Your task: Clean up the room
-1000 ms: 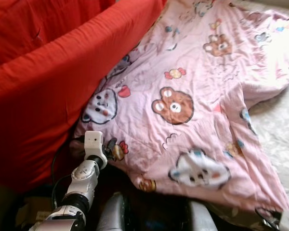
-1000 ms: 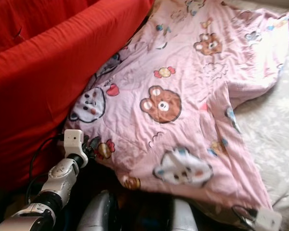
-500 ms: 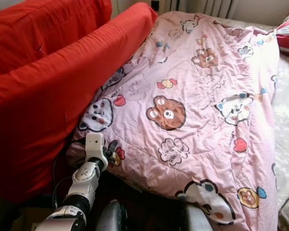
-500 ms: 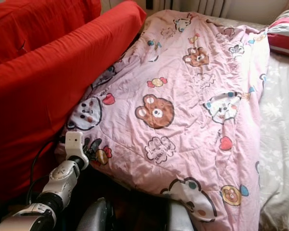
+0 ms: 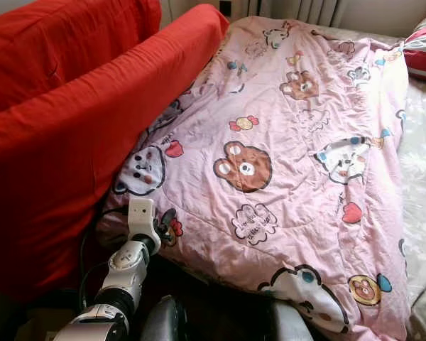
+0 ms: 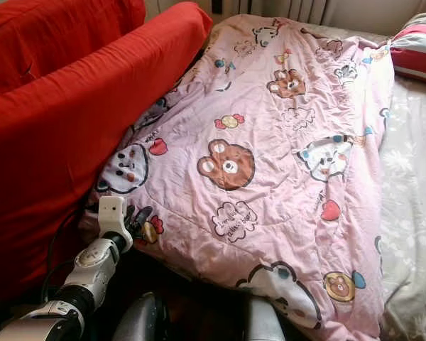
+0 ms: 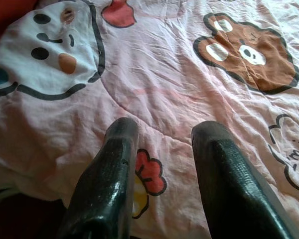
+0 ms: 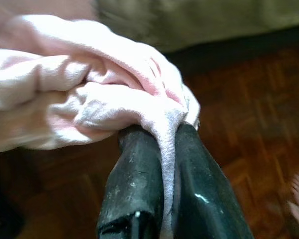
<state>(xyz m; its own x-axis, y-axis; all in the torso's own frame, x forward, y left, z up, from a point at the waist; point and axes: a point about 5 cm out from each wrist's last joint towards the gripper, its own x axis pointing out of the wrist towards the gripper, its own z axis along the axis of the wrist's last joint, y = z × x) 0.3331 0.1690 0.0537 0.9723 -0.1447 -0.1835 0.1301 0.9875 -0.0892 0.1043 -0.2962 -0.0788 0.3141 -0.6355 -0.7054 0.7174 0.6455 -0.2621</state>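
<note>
Blanket [image 5: 291, 163] flatter than before, right gripper [image 8: 164, 144] clamped on it, left gripper [image 7: 162, 144] apart.

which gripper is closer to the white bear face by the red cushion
Left. The left gripper hovers just below the white bear face; the right gripper pinches the pink quilt edge elsewhere.

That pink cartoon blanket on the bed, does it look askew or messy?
Yes. The pink blanket lies crooked, its near edge sagging off the bed, and one side bunches against the red cushion. The right pincer pinches a fold; the left pincer is open over it.
</note>
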